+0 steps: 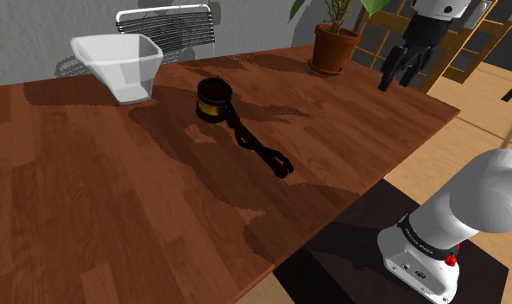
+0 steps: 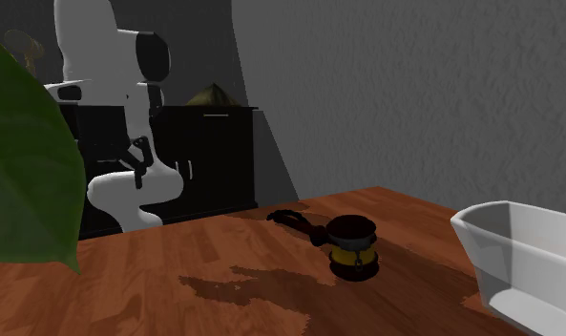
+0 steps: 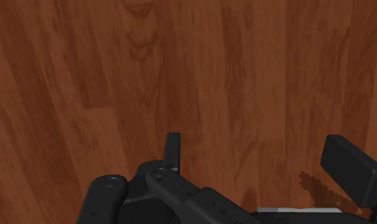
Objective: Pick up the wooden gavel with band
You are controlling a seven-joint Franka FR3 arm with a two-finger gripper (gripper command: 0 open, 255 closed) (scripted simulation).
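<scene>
Reaching is the step in hand: the shoulder view shows the gripper (image 1: 395, 84) hanging high, well right of the gavel (image 1: 237, 127), which lies mid-table (image 1: 90, 216), gold-banded head far-left and handle running near-right. The second exterior view has the handle trailing left. The wrist view shows fingers (image 3: 349, 168) apart over bare wood; next it should likely travel leftward and descend.

Setting: a furnished home room, a dining area by the look of it. You have:
- a wood-grained worktop (image 1: 116, 216)
- a wire-backed chair (image 1: 169, 26) behind it
- a potted plant (image 1: 335, 43) in a terracotta pot at the far edge
- a light wooden shelf frame (image 1: 470, 52)
- a dark sideboard (image 2: 214, 162)
- grey textured walls (image 2: 414, 95)
</scene>
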